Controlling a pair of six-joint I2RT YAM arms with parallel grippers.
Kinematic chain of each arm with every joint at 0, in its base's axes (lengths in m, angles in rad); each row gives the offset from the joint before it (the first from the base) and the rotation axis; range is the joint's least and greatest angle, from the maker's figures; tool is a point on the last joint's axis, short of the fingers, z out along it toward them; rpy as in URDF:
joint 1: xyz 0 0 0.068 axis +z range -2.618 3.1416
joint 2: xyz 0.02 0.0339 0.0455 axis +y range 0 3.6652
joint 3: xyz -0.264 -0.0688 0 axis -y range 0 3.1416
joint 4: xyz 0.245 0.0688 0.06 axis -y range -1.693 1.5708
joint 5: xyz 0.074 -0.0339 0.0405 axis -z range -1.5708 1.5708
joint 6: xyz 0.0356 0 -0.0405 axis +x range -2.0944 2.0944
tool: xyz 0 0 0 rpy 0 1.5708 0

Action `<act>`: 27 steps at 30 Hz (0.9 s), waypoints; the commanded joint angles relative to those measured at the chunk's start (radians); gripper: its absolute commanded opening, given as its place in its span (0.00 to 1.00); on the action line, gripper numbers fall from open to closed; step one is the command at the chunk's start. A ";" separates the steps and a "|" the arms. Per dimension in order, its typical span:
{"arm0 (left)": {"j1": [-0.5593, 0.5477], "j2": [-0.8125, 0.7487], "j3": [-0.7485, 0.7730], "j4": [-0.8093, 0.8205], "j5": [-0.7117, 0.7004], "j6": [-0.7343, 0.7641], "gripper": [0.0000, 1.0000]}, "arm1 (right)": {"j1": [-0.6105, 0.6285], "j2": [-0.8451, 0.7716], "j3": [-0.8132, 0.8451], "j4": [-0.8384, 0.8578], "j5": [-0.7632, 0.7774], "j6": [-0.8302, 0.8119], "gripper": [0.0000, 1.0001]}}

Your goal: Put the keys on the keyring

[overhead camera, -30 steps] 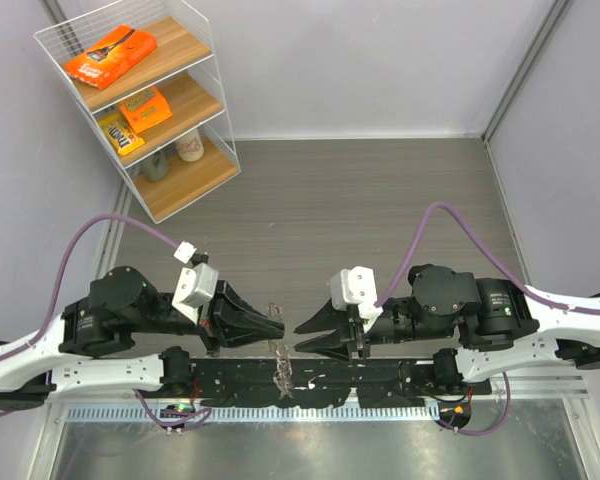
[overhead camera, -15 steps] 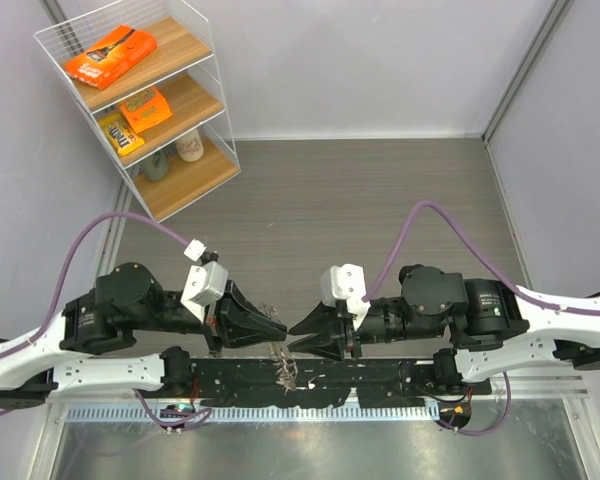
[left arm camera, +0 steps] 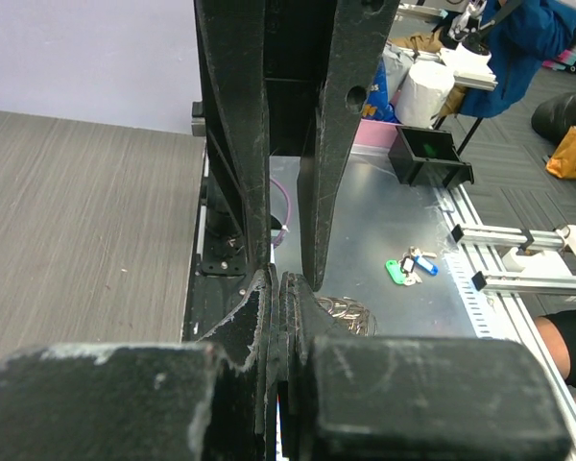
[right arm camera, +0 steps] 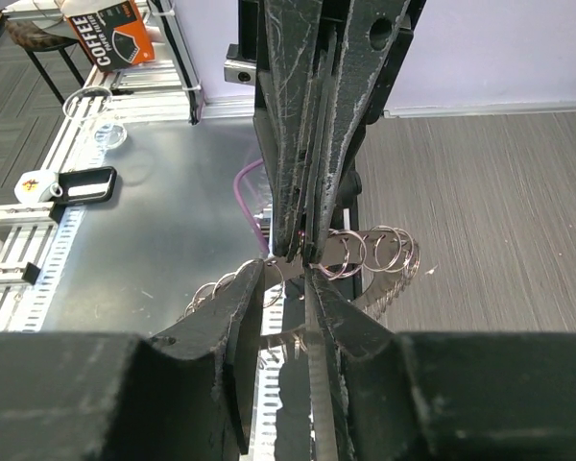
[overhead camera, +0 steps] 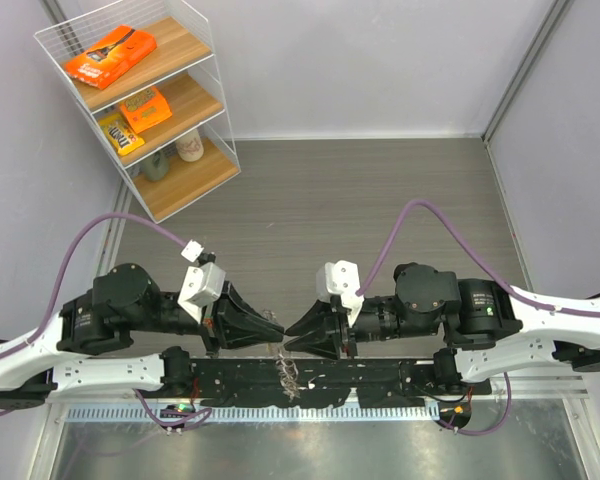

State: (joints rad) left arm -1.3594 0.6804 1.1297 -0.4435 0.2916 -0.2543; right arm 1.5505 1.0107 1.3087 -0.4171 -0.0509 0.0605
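left gripper (overhead camera: 279, 331): jaws pressed together. In the right wrist view its fingers reach down from the top edge and their tips pinch the string of rings, so it is clamped on the keyring.
right gripper (overhead camera: 287, 337): jaws a little apart, with a narrow gap showing between the two scuffed black fingers (right arm camera: 230, 307). Whether anything small sits in that gap cannot be told.
gripper meeting: the two sets of tips point at each other, almost nose to nose, over the near edge of the table (overhead camera: 380, 200) and just above the black rail (overhead camera: 380, 372).
keyring (overhead camera: 288, 374): a floppy string of silvery rings. It hangs from the left tips and droops down in front of the black rail. From the right wrist it spreads to both sides of the pinch – some loops on the right, some lower on the left.
keyring from the left wrist: only a small silvery bunch shows, just past the closed tips and below the right fingers.
metal sheet (overhead camera: 280, 450): lies below the rail – a green and a blue tag (left arm camera: 408, 267) lie on it, well apart from the grippers.
shelf rack (overhead camera: 180, 180): stands at the far left corner, well away from both arms, with an orange packet (overhead camera: 110, 55) on its top board.
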 commanded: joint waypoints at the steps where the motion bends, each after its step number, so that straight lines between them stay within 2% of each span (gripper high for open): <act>1: -0.001 -0.016 0.041 0.075 0.011 -0.008 0.00 | -0.007 0.020 0.003 0.040 -0.009 0.018 0.30; 20: -0.001 -0.021 0.025 0.089 0.000 -0.008 0.00 | -0.010 0.022 -0.005 0.104 -0.015 0.028 0.30; 27: -0.001 -0.028 0.021 0.103 -0.003 -0.011 0.00 | -0.013 0.032 -0.008 0.121 -0.007 0.035 0.26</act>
State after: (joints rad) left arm -1.3594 0.6640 1.1294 -0.4370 0.2886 -0.2550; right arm 1.5406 1.0351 1.2919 -0.3630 -0.0589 0.0826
